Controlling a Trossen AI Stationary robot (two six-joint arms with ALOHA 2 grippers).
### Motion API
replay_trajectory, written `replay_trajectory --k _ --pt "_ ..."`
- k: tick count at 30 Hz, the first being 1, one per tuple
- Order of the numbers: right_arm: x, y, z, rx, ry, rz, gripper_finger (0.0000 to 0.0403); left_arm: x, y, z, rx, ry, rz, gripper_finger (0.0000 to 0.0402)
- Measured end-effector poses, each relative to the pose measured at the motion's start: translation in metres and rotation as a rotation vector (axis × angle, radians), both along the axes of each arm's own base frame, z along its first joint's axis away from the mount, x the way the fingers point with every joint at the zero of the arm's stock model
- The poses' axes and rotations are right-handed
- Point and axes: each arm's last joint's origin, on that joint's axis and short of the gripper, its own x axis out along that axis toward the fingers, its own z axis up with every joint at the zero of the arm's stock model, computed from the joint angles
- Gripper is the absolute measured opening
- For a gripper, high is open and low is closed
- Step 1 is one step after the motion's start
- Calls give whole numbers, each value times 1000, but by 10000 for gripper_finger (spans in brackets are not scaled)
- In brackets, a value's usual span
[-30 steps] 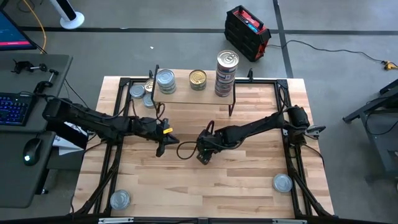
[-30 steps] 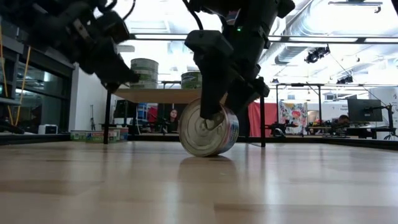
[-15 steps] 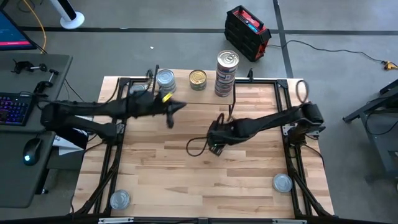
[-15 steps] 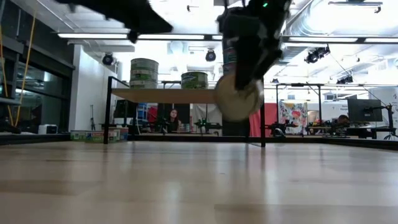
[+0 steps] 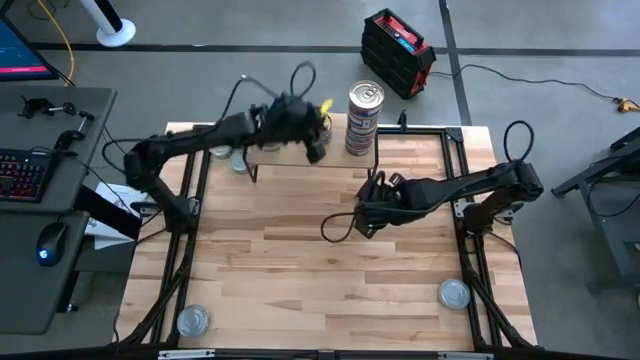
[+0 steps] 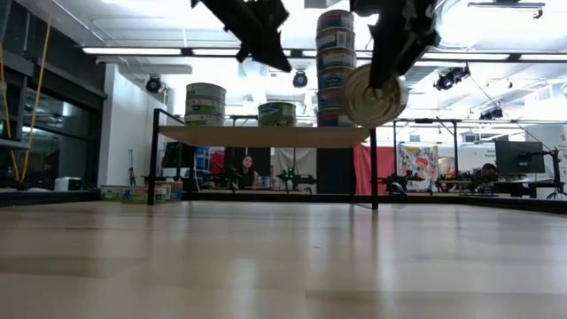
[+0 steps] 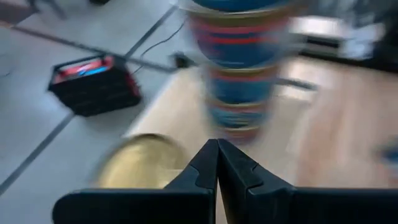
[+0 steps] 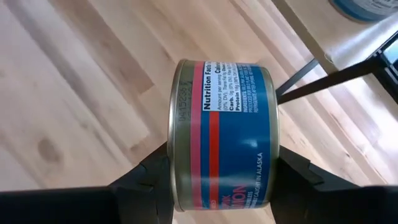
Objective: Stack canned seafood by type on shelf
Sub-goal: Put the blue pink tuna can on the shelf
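The shelf [image 5: 340,160] stands at the table's far side. It carries a tall stack of blue tins [image 5: 365,118], a gold-lidded tin [image 6: 277,113] and a short stack [image 6: 205,104] on its left. My left gripper [image 5: 316,152] hovers shut above the shelf board, about over the gold lid [image 7: 140,163]. My right gripper [image 5: 370,212] hangs in the air just in front of the shelf's right end, shut on a blue-and-red labelled tin [image 8: 221,134]. My right gripper pinches the tin between its two fingers, one pad [image 8: 152,174] on the lid end [image 8: 177,143] and the other on the opposite flat end [image 8: 273,155]. The fingers slant down from the right. The tin lies on its side, lifted clear of the table, at shelf-top height [image 6: 375,96].
Two silver-lidded tins stand near the table's front corners, one at the left [image 5: 193,320] and one at the right [image 5: 455,293]. Thin black shelf legs [image 6: 373,168] reach down to the table close to the held tin. A black and red case [image 5: 397,50] sits on the floor beyond.
My right gripper has lifted the tin off the table, where it stood on its rim, and carried it up and toward the shelf's right end. My left gripper, shut throughout, has risen from mid-table and swung toward the far edge, over the shelf.
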Motion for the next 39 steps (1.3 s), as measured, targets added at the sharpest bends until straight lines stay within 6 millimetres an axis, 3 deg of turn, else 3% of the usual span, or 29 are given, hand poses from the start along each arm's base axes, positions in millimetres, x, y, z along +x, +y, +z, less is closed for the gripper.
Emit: replay_trajectory --k 5,9,14,26,39 --pt "-13 12 10 10 -29 -11 168 0 43 7 -49 34 25 0" --pt "-29 22 21 11 -80 -41 168 -1 61 -1 -181 80 -33 0" --pt "-39 25 30 13 -138 -84 168 3 63 1 -193 66 -43 0" --pt "-40 25 32 16 -155 -88 168 12 79 -31 -231 151 -12 0" --pt "-39 25 32 24 -162 -91 168 2 80 -32 -200 261 -2 0"
